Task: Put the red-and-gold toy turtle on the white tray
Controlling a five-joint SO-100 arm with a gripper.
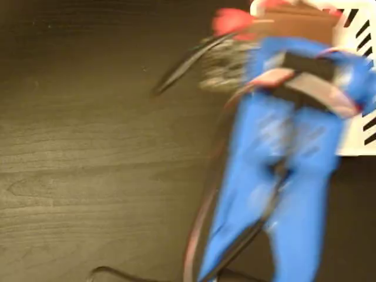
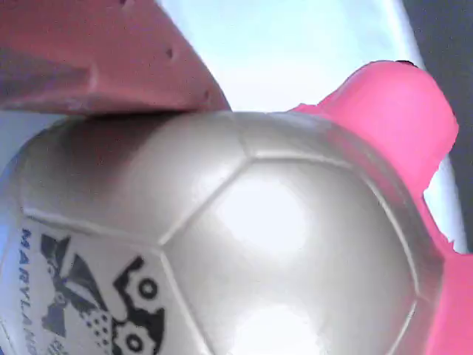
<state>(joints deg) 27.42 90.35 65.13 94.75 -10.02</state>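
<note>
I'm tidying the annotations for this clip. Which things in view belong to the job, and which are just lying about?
Part of the job:
turtle, close under the wrist camera, a red finger against its shell
white tray, at the top right of the fixed view
blue arm, blurred

Just there:
dark wooden table
cables

A dark wood-grain table [image 1: 88, 153] fills the fixed view, its grain running in pale streaks across the left side. At the upper right corner the white tray [image 1: 355, 126] lies flat on it, black diagonal stripes showing along its edge. A dark cable [image 1: 111, 272] curls on the tabletop at the bottom edge.
</note>
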